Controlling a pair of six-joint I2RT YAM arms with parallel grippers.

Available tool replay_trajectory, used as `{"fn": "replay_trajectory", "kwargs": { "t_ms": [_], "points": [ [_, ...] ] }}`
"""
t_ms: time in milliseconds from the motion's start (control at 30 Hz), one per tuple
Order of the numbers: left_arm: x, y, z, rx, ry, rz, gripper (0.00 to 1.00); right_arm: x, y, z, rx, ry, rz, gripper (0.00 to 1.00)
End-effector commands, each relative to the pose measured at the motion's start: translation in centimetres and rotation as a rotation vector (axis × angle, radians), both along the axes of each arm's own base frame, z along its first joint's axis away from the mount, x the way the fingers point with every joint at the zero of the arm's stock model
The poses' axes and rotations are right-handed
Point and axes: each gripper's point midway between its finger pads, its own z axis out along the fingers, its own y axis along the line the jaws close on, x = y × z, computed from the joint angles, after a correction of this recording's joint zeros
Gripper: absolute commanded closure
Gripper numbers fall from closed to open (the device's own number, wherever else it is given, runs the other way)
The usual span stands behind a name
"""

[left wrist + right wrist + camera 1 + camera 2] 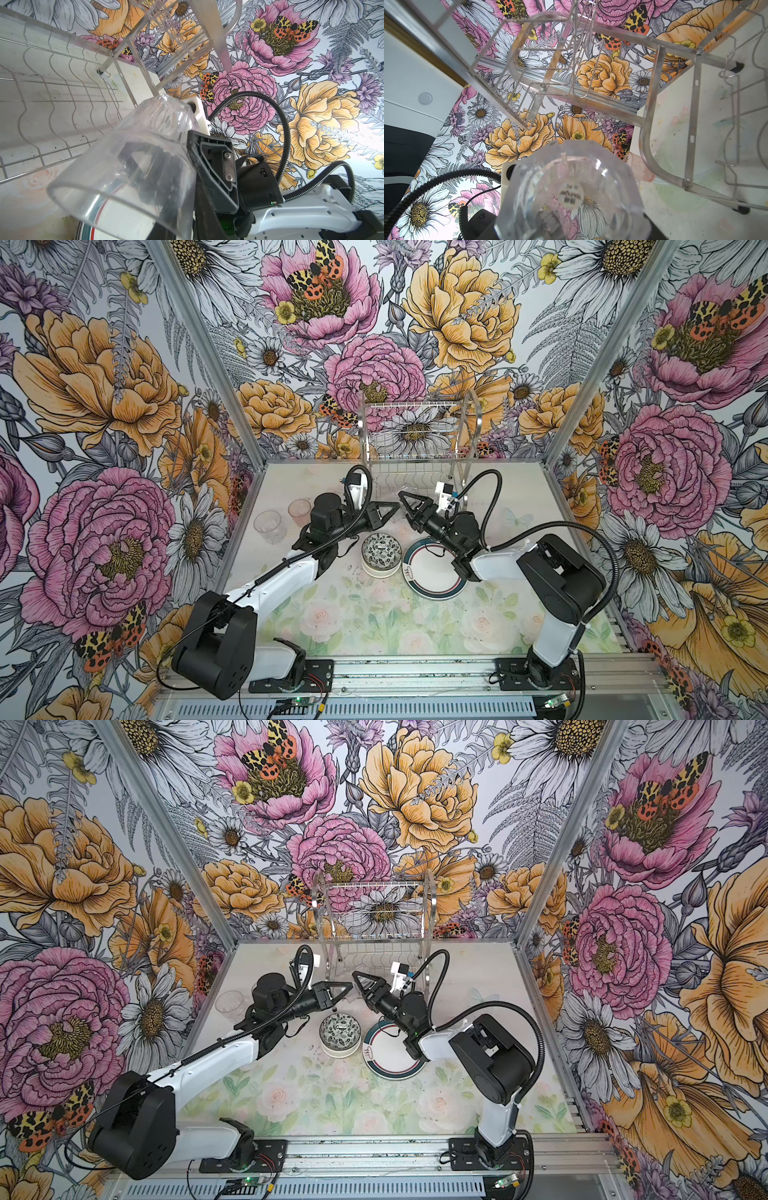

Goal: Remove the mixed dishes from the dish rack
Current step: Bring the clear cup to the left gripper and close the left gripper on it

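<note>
The dish rack (415,439) (374,915) stands at the back of the table, and I see no dishes on its wire shelves (52,83). In front of it a clear cup (135,155) (571,187) hangs in the air between both grippers. My right gripper (405,499) is shut round the cup's body, with the cup's base facing its wrist; one of its fingers (216,162) lies along the cup's side. My left gripper (390,508) (195,224) meets it from the left, pinched on the cup's wall at the rim.
On the table lie a stack of bowls, leaf-patterned inside (381,553), and a teal-rimmed plate (432,572) partly under the right arm. A second clear cup (270,526) and a pinkish cup (299,510) stand left of the left arm. Floral walls close in three sides.
</note>
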Motion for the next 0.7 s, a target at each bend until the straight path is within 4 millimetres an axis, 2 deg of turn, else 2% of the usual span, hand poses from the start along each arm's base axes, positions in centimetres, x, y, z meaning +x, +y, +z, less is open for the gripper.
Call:
{"fn": "replay_trajectory", "kwargs": {
  "t_ms": [0, 67, 167, 200, 467, 567, 667],
  "points": [
    [-0.3, -0.6, 2.3, -0.029, -0.072, -0.031, 0.87, -0.7, 0.1, 2.3, 0.053, -0.082, 0.022, 1.00],
    [-0.4, -0.6, 2.6, -0.032, -0.082, -0.032, 0.89, -0.7, 0.1, 2.2, 0.051, -0.080, 0.022, 1.00],
    [-0.5, -0.6, 2.7, -0.033, -0.086, -0.032, 0.99, -0.7, 0.1, 2.2, 0.052, -0.079, 0.018, 1.00],
    [-0.5, -0.6, 2.7, -0.033, -0.086, -0.031, 1.00, -0.6, 0.0, 2.2, 0.052, -0.079, 0.014, 0.97],
    [-0.8, -0.4, 2.8, -0.034, -0.095, -0.024, 1.00, -0.5, -1.4, 2.4, 0.042, -0.093, -0.067, 0.33],
    [-0.8, -0.4, 2.8, -0.034, -0.097, -0.030, 1.00, -0.3, -2.5, 2.4, 0.033, -0.096, -0.129, 0.19],
    [-0.8, -0.5, 2.8, -0.035, -0.093, -0.035, 1.00, -0.3, -3.1, 2.9, 0.026, -0.115, -0.159, 0.12]
  ]
}}
